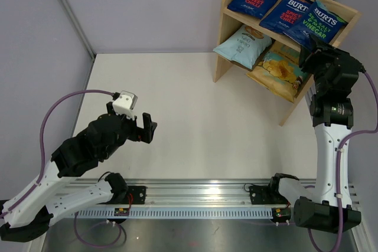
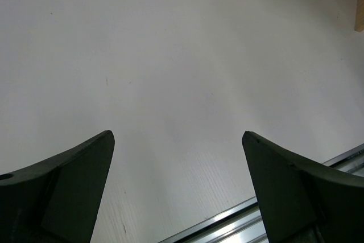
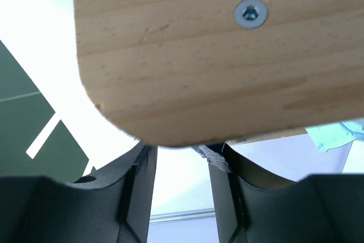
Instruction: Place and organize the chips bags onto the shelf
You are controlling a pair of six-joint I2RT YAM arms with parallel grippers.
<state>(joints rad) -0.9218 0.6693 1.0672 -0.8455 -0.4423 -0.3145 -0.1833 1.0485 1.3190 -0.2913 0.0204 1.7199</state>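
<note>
You are hovering the narrowly parted right pincer [image 3: 182, 162] beside the green-lettered dark-blue crisp bag [image 1: 319, 22], likely squaring the pale wooden shelf's [image 1: 222, 39] top row, while the left pincer [image 2: 177, 136] is idling wide open.

Shelf [image 1: 223, 33] far right, three bags [image 1: 287, 13] atop, two beneath

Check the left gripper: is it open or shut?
Open. In the left wrist view the left gripper has its fingers wide apart, with only bare table between them.
</note>
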